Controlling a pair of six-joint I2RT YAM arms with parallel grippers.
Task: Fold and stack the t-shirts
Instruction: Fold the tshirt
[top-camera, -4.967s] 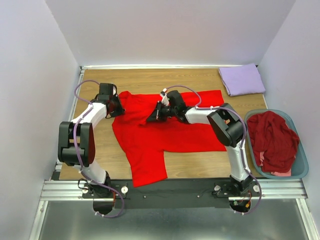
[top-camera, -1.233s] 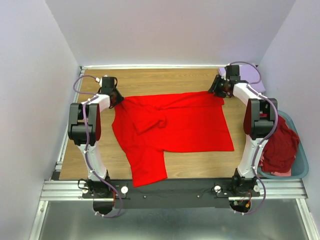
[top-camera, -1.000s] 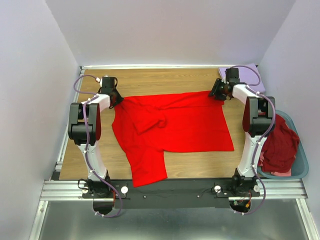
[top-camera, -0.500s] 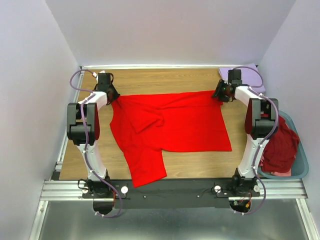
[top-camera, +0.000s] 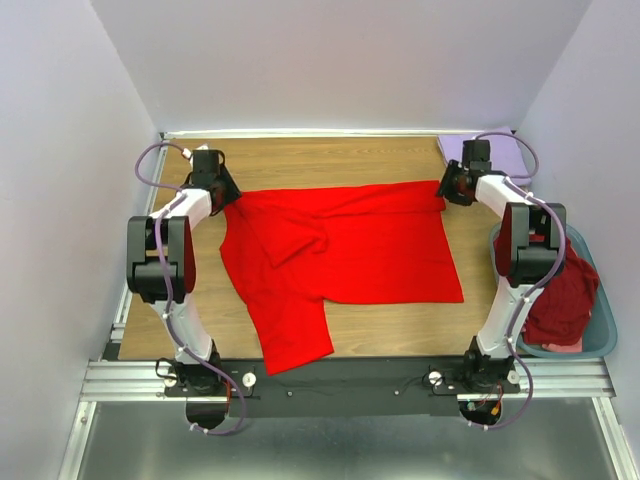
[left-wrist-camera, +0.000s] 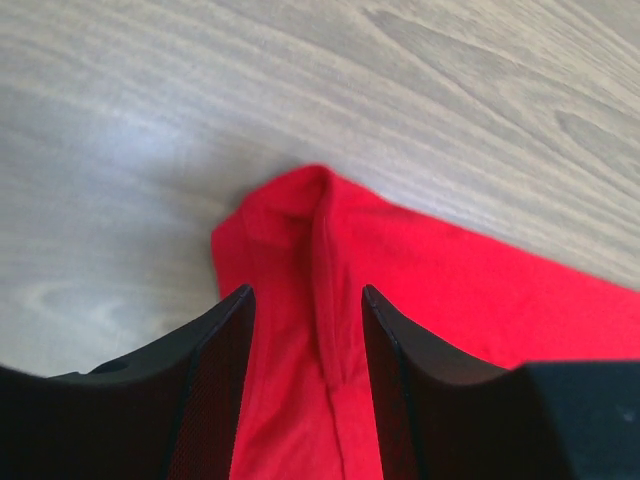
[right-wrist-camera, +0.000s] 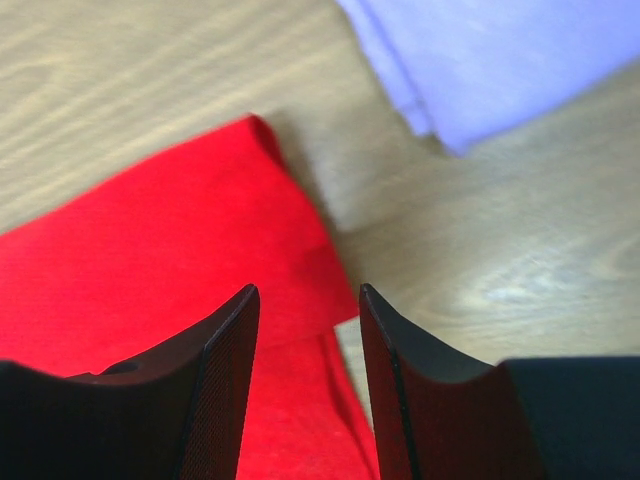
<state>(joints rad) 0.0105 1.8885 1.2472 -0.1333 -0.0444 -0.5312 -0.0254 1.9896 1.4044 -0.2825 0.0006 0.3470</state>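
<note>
The bright red t-shirt (top-camera: 345, 245) lies spread on the wooden tabletop (top-camera: 330, 160), its body stretched from left to right across the middle. One long flap reaches down toward the near edge, and a small rumpled fold sits on its left half. The left fingers (left-wrist-camera: 215, 370) are at the shirt's far left corner. In the left wrist view they stand apart, not pinching anything, and the red corner with its raised seam lies flat on the wood in the gap between them. The right fingers (right-wrist-camera: 220, 370) are at the shirt's far right corner and are likewise parted. The red edge lies beneath and between them, while the corner's tip rests on the wood just beyond. The pale lavender t-shirt (right-wrist-camera: 520, 50) lies folded in the far right corner of the tabletop, near the red corner but apart from it, with bare wood between the two. At the right edge stands a teal basket (top-camera: 600, 335) holding a heap of dark maroon t-shirts (top-camera: 560, 295), partly hidden behind the right arm.
</note>
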